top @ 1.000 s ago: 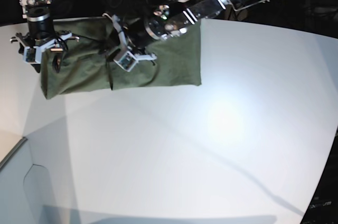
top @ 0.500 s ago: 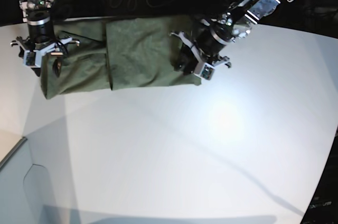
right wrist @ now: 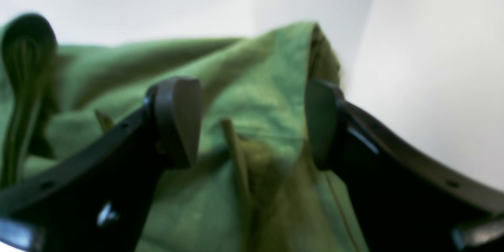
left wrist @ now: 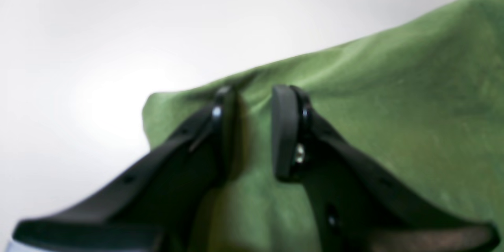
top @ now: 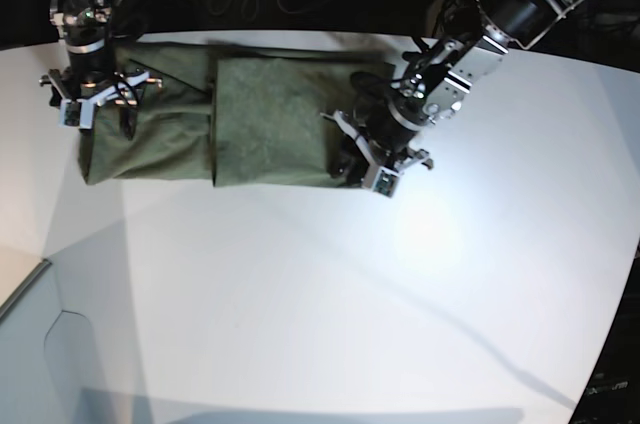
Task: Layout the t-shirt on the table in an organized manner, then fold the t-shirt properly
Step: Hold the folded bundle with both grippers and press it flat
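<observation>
Fingers [right wrist: 185,120] on the right arm stand wide apart over one end of the t-shirt [top: 270,109] and hold nothing. Left arm fingers [left wrist: 283,132] sit close together at the shirt's other end, with green cloth between them; I cannot tell if they pinch it. Folded long, the t-shirt lies on the white bench [top: 350,294].

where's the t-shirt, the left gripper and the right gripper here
t-shirt [top: 270,114], base view, on the flat middle panel of the folded cloth
left gripper [left wrist: 254,130], left wrist view, midway between its two fingertips at the cloth's corner
right gripper [right wrist: 252,122], right wrist view, midway between its spread fingertips over bunched cloth
</observation>
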### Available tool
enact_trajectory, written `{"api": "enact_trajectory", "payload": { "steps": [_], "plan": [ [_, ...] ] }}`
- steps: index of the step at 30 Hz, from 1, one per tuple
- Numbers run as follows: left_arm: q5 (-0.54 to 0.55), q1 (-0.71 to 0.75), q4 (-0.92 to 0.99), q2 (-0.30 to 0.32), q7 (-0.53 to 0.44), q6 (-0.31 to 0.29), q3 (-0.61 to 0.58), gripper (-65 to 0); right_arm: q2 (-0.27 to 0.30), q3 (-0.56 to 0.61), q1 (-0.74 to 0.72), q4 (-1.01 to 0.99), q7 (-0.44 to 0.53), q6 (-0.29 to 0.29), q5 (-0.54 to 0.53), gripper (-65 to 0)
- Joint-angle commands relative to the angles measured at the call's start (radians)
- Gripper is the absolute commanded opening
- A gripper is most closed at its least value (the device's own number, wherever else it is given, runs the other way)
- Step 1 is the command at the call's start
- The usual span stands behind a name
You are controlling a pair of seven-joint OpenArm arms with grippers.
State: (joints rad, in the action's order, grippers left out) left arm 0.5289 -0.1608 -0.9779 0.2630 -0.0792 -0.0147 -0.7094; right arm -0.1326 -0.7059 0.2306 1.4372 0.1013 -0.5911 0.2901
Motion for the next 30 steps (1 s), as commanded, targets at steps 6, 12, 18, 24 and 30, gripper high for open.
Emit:
{"api": "enact_trajectory", "payload": {
  "steps": [6,12,18,24,30],
  "plan": [
    [0.004,-0.029,0.001,0.009,0.028,0.023,0.003,-49.4,0.017,-0.100,-0.079,-0.069,0.025,-0.005,-0.015,-23.5],
    [0.004,-0.029,0.001,0.009,0.028,0.023,0.004,-49.4,0.061,-0.097,-0.101,-0.154,0.025,-0.005,-0.015,-23.5],
    [0.004,-0.030,0.000,0.009,0.028,0.023,0.004,-49.4,0.070,-0.096,-0.112,-0.223,0.025,-0.005,-0.015,-23.5],
    [0.004,-0.030,-0.006,0.009,0.028,0.023,0.004,-49.4,0.066,-0.094,-0.113,-0.241,0.025,-0.008,-0.013,-24.8],
    [0.004,-0.044,-0.003,0.009,0.028,0.023,0.004,-49.4,0.078,-0.045,-0.107,-0.307,0.025,-0.008,-0.013,-42.2]
  ]
}}
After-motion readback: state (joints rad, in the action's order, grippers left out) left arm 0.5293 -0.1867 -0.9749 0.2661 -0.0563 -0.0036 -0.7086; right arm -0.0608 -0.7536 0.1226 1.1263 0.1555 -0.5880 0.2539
